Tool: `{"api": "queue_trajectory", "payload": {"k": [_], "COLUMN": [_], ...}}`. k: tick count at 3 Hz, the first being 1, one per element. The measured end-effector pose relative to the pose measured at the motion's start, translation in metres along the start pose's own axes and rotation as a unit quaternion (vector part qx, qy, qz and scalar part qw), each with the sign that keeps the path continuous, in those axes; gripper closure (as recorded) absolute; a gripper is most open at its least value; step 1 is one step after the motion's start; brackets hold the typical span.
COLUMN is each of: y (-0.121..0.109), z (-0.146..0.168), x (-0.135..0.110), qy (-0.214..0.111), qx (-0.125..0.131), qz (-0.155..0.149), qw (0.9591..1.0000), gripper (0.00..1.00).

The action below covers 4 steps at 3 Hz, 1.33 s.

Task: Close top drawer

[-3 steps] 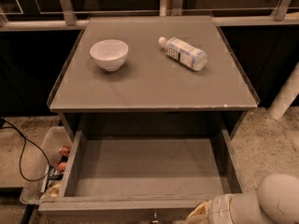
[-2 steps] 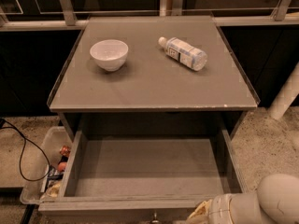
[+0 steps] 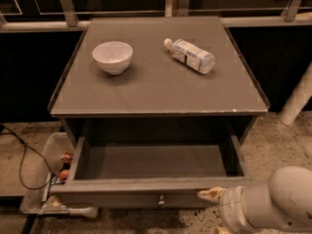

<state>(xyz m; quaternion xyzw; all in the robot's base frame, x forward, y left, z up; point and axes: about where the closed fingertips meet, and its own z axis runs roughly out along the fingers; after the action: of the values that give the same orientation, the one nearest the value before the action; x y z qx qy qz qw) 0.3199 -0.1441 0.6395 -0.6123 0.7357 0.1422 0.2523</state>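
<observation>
Your end effector [image 3: 210,195] sits at the open top drawer [image 3: 146,185].
The knob [image 3: 160,199] lies just to its left on the front panel; your gripper is spread wide.

The arm [image 3: 288,201] is a fat, smooth, cream-white shell, rounded like a bulb, narrowing to a paler ringed collar [image 3: 234,212] (a seam or two crosses it). Its gripper [image 3: 208,195], low at the right against the top drawer [image 3: 117,200] front, ends in a mottled yellowish-tan tip.
</observation>
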Motion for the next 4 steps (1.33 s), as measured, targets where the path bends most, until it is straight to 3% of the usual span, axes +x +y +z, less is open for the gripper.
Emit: {"api": "queue_trajectory", "payload": {"k": [1, 2, 3, 4], "y": [-0.043, -0.106, -0.105, -0.105], "z": [-0.004, -0.022, -0.022, -0.022], "x": [0.021, 0.038, 0.038, 0.038], "qy": [-0.001, -0.004, -0.004, -0.004], "qx": [0.014, 0.054, 0.054, 0.054], "qz": [-0.007, 0.001, 0.001, 0.001], "qw": [0.9999, 0.9985, 0.9985, 0.9985], "gripper": [0.38, 0.61, 0.84, 0.81]}}
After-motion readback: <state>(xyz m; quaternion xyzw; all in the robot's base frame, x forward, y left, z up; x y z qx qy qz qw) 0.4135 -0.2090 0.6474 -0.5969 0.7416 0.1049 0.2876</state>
